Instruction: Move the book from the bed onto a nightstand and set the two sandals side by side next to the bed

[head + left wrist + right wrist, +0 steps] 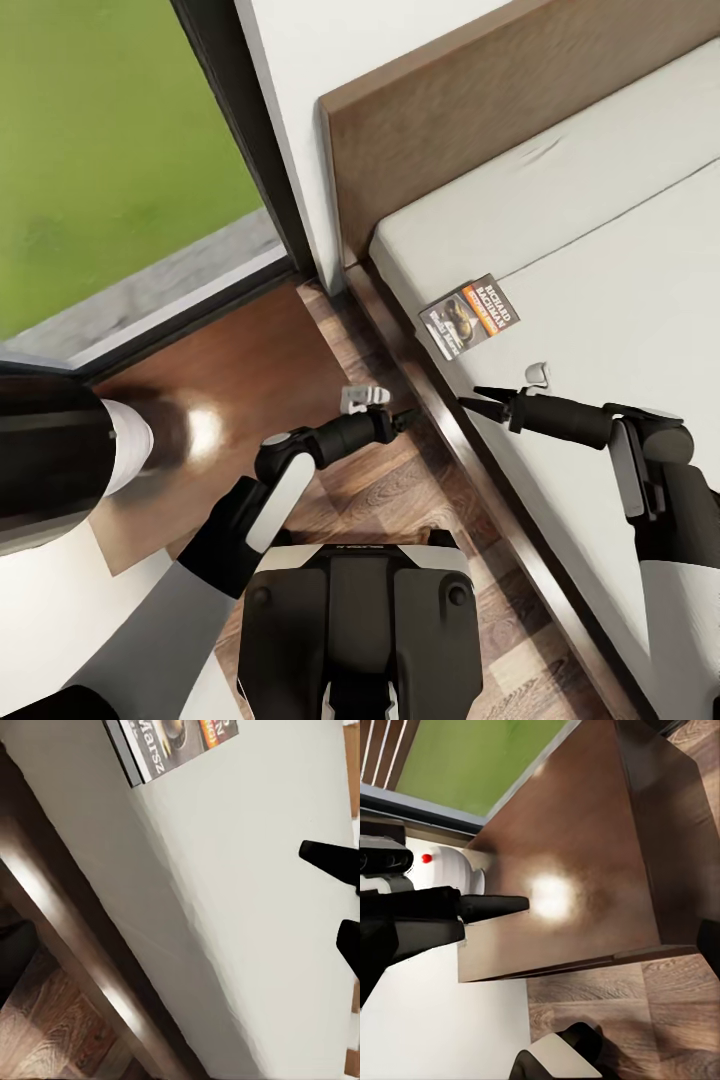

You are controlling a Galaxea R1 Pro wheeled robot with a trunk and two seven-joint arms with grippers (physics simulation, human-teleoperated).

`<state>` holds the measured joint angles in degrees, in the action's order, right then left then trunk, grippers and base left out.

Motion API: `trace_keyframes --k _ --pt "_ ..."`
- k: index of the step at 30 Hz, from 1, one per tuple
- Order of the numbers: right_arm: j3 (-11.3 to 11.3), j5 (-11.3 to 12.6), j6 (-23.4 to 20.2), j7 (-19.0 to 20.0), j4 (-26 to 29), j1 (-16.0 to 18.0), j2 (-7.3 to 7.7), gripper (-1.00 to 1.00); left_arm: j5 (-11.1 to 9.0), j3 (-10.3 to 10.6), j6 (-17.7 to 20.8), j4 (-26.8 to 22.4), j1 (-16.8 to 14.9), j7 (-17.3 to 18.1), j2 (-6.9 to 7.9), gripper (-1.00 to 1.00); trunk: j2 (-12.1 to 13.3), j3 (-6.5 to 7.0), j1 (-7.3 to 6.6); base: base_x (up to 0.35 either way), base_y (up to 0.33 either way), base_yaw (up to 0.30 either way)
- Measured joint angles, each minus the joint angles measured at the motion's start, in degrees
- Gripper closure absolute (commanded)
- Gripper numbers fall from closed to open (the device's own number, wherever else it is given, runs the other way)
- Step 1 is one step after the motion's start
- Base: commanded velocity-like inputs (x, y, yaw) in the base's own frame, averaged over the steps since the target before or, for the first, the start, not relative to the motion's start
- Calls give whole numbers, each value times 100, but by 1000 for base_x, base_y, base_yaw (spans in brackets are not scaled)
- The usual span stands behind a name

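Note:
The book (pixel 470 316), with its orange band and white lettering, lies flat on the bed (pixel 610 260) near the mattress's side edge; its corner also appears over the grey mattress (pixel 225 892) as book (pixel 174 746). My left gripper (pixel 470 398) hovers open over the mattress just short of the book, pointing at the bed's edge. My right gripper (pixel 408 420) is open over the floor beside the bed frame (pixel 470 450), its fingertips (pixel 326 856) apart and empty. The dark nightstand (pixel 230 390) stands left of the bed. The sandals are out of view.
A tall dark-framed window (pixel 110 140) with grass outside is behind the nightstand (pixel 577 855). The brown headboard (pixel 450 130) rises against the white wall. Wood-plank floor (pixel 400 500) runs as a narrow strip between nightstand and bed. A black finger (pixel 495 905) points over the nightstand top.

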<state>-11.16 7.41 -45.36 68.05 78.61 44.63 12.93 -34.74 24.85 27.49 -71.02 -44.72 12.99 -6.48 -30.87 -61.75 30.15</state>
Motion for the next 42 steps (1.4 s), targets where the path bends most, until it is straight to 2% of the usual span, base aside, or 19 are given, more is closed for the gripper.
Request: trace_keyframes --k 4,5,9,11,14,17,21,24,29,34,42 --pt "1 -5 0 -33 0 0 -14 -100 -57 -23 -277 41 -2 0 -16 -100 0 0 0 0 0 0" --pt "1 -7 1 -79 -2 0 -18 -100 -74 -24 -453 110 -21 -1 -28 -100 0 0 0 0 0 0" --pt "1 -3 83 -107 -15 0 -20 -100 -105 -27 -539 152 -96 -1 -41 -100 0 0 0 0 0 0" --pt "1 -1 161 -113 -71 0 -20 -100 -176 -28 -549 157 -133 -1 -42 -100 0 0 0 0 0 0" --pt "1 -6 217 -146 -159 0 -20 -100 -411 -28 -547 159 -230 25 -37 -100 0 0 0 0 0 0" --pt "1 -8 284 -195 -189 0 -20 -100 -595 -28 -533 156 -347 278 -29 -100 0 0 0 0 0 0" --pt "1 -9 331 -207 -195 0 -20 -100 -623 -34 -524 92 -390 558 -3 -100 0 0 0 0 0 0" --pt "1 -9 339 -209 -196 0 -20 -100 -626 -46 -521 6 -397 609 10 -100 0 0 0 0 0 0" --pt "1 -9 345 -210 -197 0 -20 -100 -633 -305 -530 -267 -389 650 41 -100 0 0 0 0 0 0" --pt "1 -10 346 -210 -197 0 -20 -100 -635 -502 -529 -303 -379 654 74 -100 -199 -89 110 0 0 0" --pt "1 -10 369 -210 -197 0 -20 -100 -636 -545 -522 -297 -378 659 79 -100 -521 -233 286 0 0 0"
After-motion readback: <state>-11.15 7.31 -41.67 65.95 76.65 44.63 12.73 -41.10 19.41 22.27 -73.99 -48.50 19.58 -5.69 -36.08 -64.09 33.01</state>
